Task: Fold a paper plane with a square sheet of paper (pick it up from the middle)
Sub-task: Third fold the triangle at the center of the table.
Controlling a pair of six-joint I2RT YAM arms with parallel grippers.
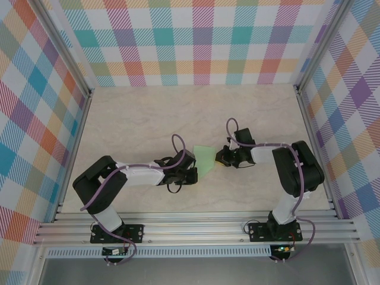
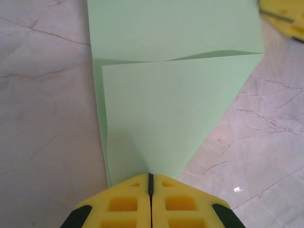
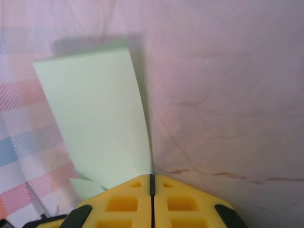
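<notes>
As we read the scene from the left, the left gripper had its jaws pressed together on the near corner of the paper, which sat mid-table between the two arms. One flap was already folded over slantwise, its crease running across the paper. We judged the task part done: a pointed nose at the near end but no wings yet, so some of the folding remained. Further right, the right gripper was likewise closed, pinching the paper's opposite edge and seemingly holding that side up off the table. The two grippers stood near each other with just the paper between, leaving little slack there, though we saw bare table all round and the checked walls well apart
</notes>
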